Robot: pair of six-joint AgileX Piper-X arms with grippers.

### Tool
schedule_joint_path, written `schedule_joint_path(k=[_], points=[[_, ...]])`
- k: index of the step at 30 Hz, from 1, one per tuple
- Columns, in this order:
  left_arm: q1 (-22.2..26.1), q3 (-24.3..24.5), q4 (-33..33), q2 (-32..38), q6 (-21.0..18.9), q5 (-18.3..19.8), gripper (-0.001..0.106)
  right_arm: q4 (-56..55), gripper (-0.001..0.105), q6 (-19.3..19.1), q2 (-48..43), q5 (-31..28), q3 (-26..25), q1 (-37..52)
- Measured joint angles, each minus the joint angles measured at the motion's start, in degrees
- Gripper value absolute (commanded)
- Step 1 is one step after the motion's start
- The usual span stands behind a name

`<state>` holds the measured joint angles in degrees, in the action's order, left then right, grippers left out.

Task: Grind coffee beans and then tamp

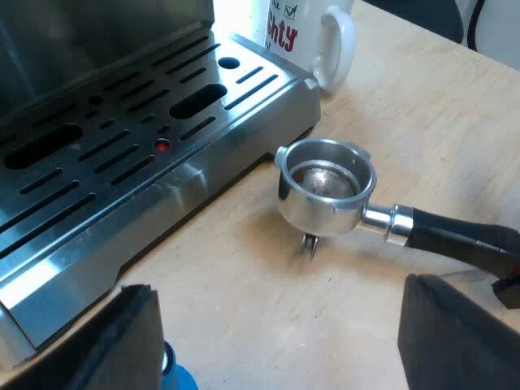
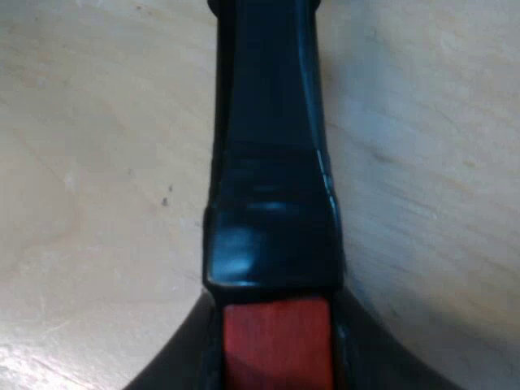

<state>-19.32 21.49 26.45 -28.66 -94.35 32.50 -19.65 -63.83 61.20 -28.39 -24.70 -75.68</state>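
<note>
The metal holder [image 1: 327, 187] rests on the wooden table beside the espresso machine's drip tray [image 1: 122, 154]. Its basket faces up and its dark handle [image 1: 459, 240] points away from the machine. My left gripper [image 1: 288, 341] hovers open above the table, short of the holder, with nothing between its fingers [image 1: 122, 341]. In the right wrist view the black handle [image 2: 272, 162] runs down to its red end [image 2: 276, 345]. My right gripper [image 2: 276, 361] sits tight around that end, dark parts pressing on both sides.
A white mug [image 1: 321, 36] with red lettering stands on the table at the drip tray's corner. A blue object [image 1: 175, 375], probably the tamper, peeks out under one left finger. Bare wooden table [image 1: 431, 122] lies beyond the holder.
</note>
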Motion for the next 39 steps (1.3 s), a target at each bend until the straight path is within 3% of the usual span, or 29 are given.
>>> schedule_joint_path(k=[15, 18, 23, 25, 39], points=[[0.0, -2.89, 0.13, 0.0, 0.0, 0.0, 0.063, 1.78, 0.0, 0.0, 5.14, 1.61, 0.0, 0.0], [0.0, -2.89, 0.13, 0.0, 0.0, 0.0, 0.063, 1.78, 0.01, 0.0, 5.14, 1.61, 0.0, 0.0], [0.0, -2.89, 0.13, 0.0, 0.0, 0.0, 0.063, 1.92, 0.05, 0.19, 5.14, 2.52, 0.0, 0.0], [0.0, -2.89, 0.13, 0.0, 0.0, 0.0, 0.063, 1.92, 0.058, 0.14, 5.14, 3.15, 0.0, 0.0], [0.0, -2.89, 0.13, 0.0, 0.0, 0.0, 0.063, -5.06, 0.059, 0.14, 5.14, 5.77, -2.73, 0.0]])
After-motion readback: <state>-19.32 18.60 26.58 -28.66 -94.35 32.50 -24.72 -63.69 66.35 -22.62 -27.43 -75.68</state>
